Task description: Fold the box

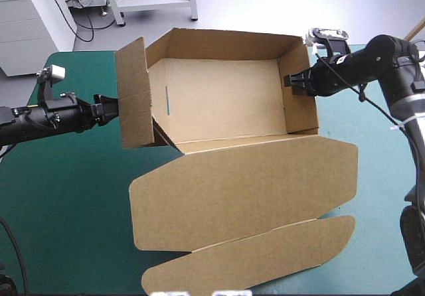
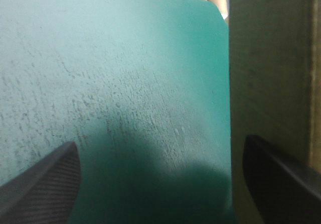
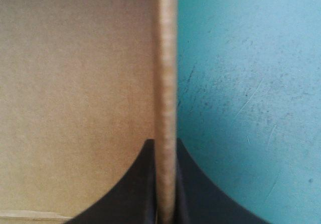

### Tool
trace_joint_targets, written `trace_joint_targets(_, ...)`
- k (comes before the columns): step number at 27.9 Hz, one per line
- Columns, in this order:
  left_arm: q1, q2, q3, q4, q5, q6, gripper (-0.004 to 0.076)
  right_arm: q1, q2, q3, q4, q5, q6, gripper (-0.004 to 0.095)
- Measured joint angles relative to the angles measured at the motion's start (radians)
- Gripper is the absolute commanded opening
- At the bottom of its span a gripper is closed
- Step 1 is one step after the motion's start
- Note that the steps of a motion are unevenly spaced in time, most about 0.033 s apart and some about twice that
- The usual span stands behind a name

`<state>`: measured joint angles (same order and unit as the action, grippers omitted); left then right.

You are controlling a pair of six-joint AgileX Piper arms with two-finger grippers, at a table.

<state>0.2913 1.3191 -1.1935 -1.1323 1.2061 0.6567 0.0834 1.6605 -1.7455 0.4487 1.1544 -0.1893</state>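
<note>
**Brown box stands as an open tray, an arm at each end**

In the high view we find the brown cardboard box (image 1: pixel 226 100) at the middle of the worktop, with the teal-green cover (image 1: pixel 66 203) showing around it. It stands as an open tray. Its far wall and its right end wall (image 1: pixel 299 87) are upright. The wide lid panel (image 1: pixel 246 190) lies flat toward the near edge, and a long rounded flap (image 1: pixel 259 259) lies flat beyond it. At the tray's left end a tall side flap (image 1: pixel 135 93) stands upright, swung outward from the corner. The left arm (image 1: pixel 46 118) comes in level, and the left jaws meet the outer face of that flap. The right arm (image 1: pixel 372 60) reaches in from the other side, with the right jaws at the rim of the right end wall.

In the left wrist view the two black fingers (image 2: pixel 45 189) stand far apart, so we read the left jaws as spread. The teal-green cover fills the space between them. A brown board face (image 2: pixel 266 58) rises behind one finger, but we cannot tell whether the two touch.

In the right wrist view the black fingers (image 3: pixel 135 194) are pressed almost together, pinching the wall's thin edge (image 3: pixel 165 58) between them. The box's pale inner face (image 3: pixel 75 83) lies to one side of that edge and the cover (image 3: pixel 251 83) to the other.
</note>
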Motion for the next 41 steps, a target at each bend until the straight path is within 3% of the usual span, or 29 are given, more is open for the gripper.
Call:
trace_joint_targets(16,0.002,0.0,0.0,0.01,0.012,0.019,0.0618,0.099,0.16,0.0,-0.011,-0.083,0.049,-0.0018)
trace_joint_targets(41,-0.023,0.0,0.0,0.079,0.018,0.008,0.0618,0.235,0.233,0.0,-0.04,-0.179,0.124,-0.0017)
